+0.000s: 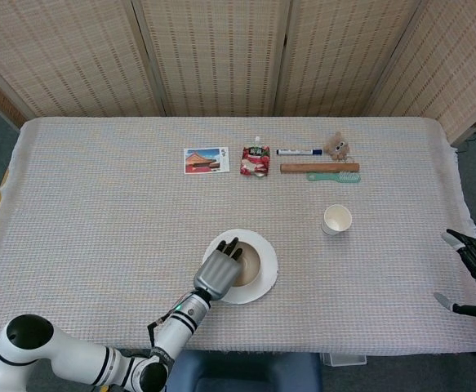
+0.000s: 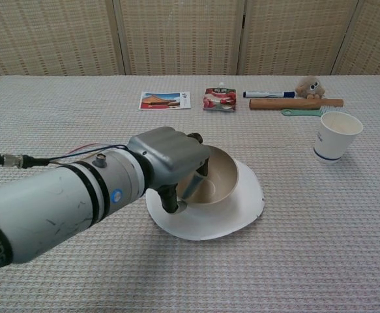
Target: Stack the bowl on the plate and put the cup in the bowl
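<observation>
Where left hand [image 2: 167, 153] grips, bowl [image 2: 217, 179] upright on plate [image 2: 242, 208].

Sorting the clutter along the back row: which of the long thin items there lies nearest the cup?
The green hairbrush. It lies on the cup's side of the wooden stick; the blue marker lies farther back still.
</observation>
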